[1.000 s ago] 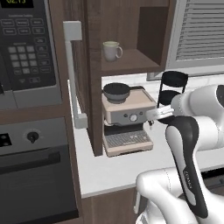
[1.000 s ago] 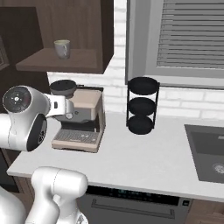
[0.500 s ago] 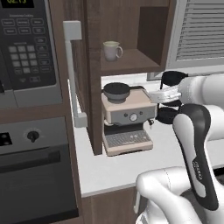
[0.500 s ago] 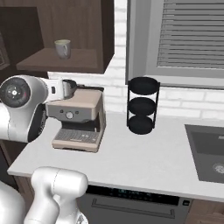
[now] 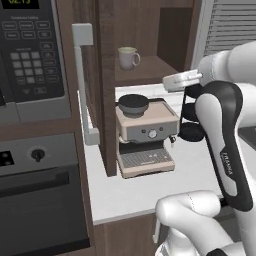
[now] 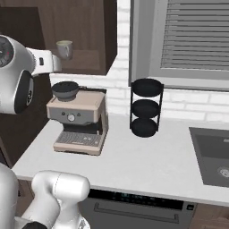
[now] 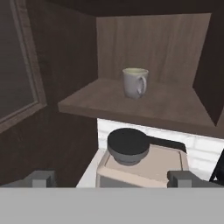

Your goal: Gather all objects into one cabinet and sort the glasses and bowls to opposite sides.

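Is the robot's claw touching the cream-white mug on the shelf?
Apart. In the hand view, the open gripper sits well short of the cream-white mug, with bare wooden shelf between.

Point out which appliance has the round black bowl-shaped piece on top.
The beige espresso machine on the counter, topped by the black round piece. The microwave and oven don't have one.

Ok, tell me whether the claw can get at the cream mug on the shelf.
Probably yes: the cream mug stands alone on the open shelf, and the open claw faces it with nothing between.

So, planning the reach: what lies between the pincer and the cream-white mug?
In the hand view, bare air and shelf lie between the open pincer and the cream-white mug; the coffee machine sits below.
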